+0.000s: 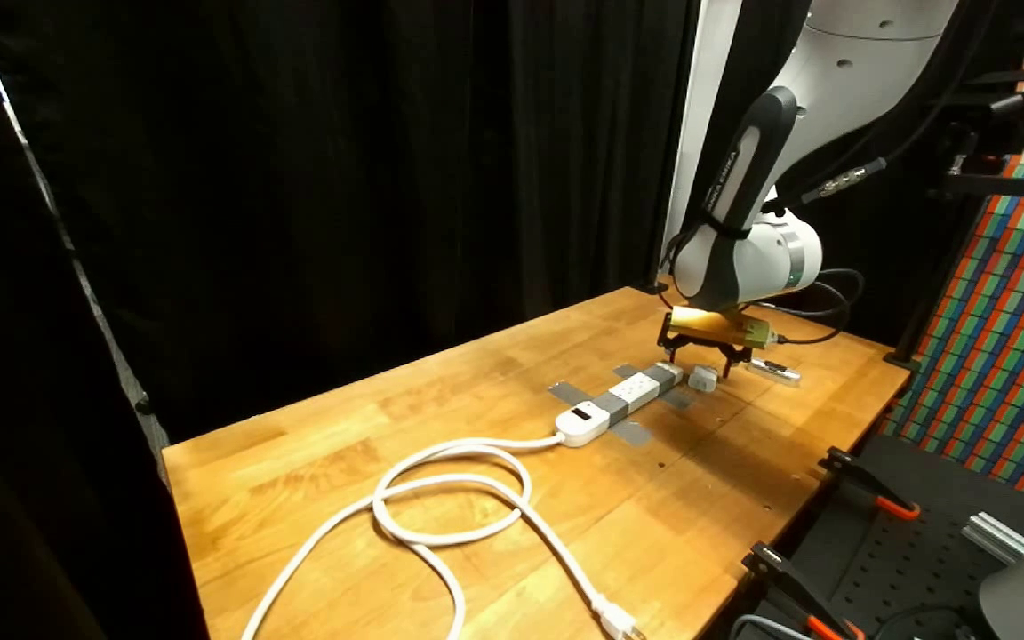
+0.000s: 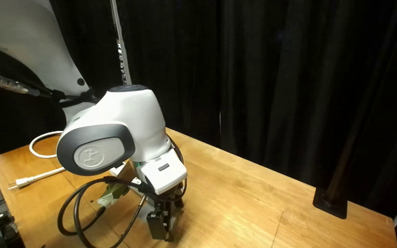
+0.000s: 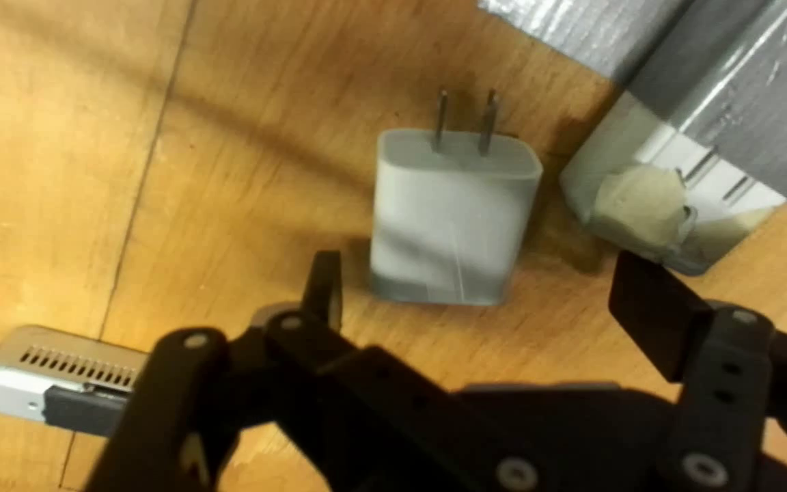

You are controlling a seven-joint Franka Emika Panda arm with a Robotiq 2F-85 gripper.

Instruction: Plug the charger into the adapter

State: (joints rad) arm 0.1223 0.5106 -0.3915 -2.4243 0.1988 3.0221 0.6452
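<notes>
The charger (image 3: 451, 219) is a small white block lying on the wooden table, with its two metal prongs pointing up in the wrist view. It also shows in an exterior view (image 1: 703, 380). The adapter (image 1: 635, 389) is a long white power strip taped down beside it. Its end with socket slots shows at the right of the wrist view (image 3: 728, 181). My gripper (image 3: 489, 297) is open and empty. Its fingers are on either side of the charger's near end, apart from it. The right finger is close to the adapter's end. In an exterior view the gripper (image 1: 700, 363) is low over the charger.
A small white-and-black device (image 3: 59, 383) lies to the left of the gripper in the wrist view. Grey tape (image 1: 630, 433) holds the strip to the table. The thick white cable (image 1: 450, 539) lies coiled in front. Black clamps (image 1: 863, 476) grip the table's edge. A black post base (image 2: 329, 203) stands on the table.
</notes>
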